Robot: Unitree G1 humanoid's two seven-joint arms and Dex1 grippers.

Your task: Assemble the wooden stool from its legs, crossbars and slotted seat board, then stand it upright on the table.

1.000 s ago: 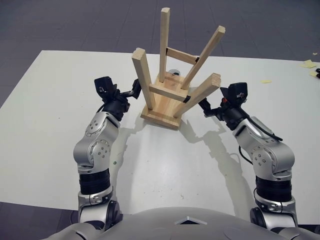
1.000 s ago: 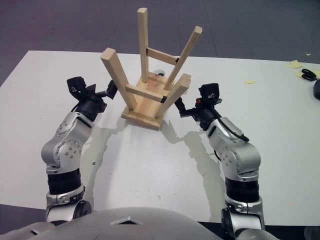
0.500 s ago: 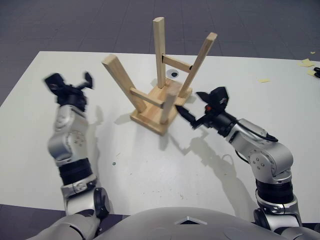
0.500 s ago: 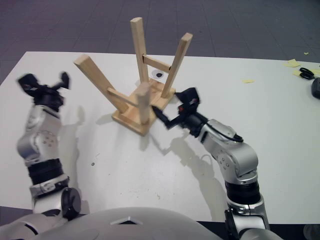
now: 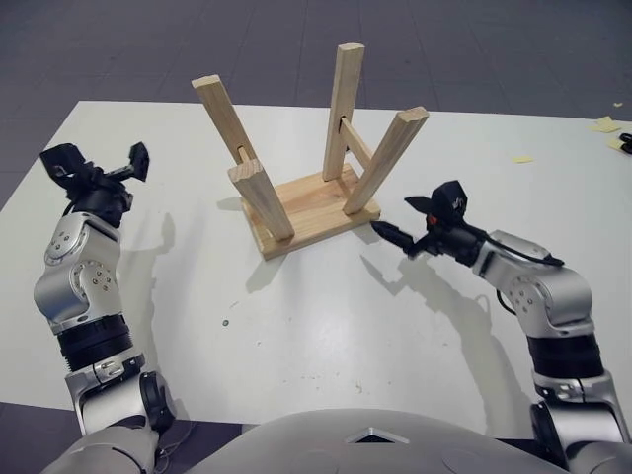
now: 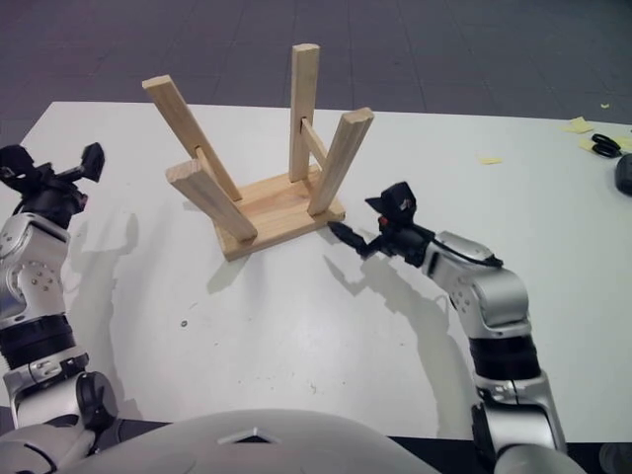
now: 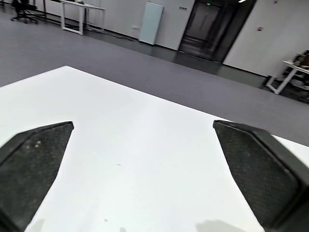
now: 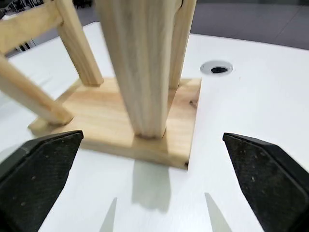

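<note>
The stool [image 5: 345, 109] sits upside down on the white table [image 5: 296, 326], near the far middle. Its seat board [image 5: 314, 219] lies flat on the table top. Four legs [image 5: 390, 158] stick up from the board and lean out a little. A crossbar [image 5: 355, 141] joins the two legs on the right, and another one joins the two legs on the left.

The right gripper [image 5: 400, 219] is low over the table, just beside the right corner of the seat board. Its jaws are spread wide and hold nothing. In the right wrist view the two dark fingers [image 8: 41, 169] stand far apart, with the board and one thick leg between and past them. The fingers do not touch the wood there.

The left gripper [image 5: 99, 166] is up over the left edge of the table, well apart from the stool. Its jaws are spread wide too, with nothing in them. The left wrist view shows its fingers [image 7: 34, 159] with bare table between them.

A small round hole [image 8: 216, 68] is in the table just past the stool. Some yellow paper bits [image 5: 609, 125] lie at the far right.
</note>
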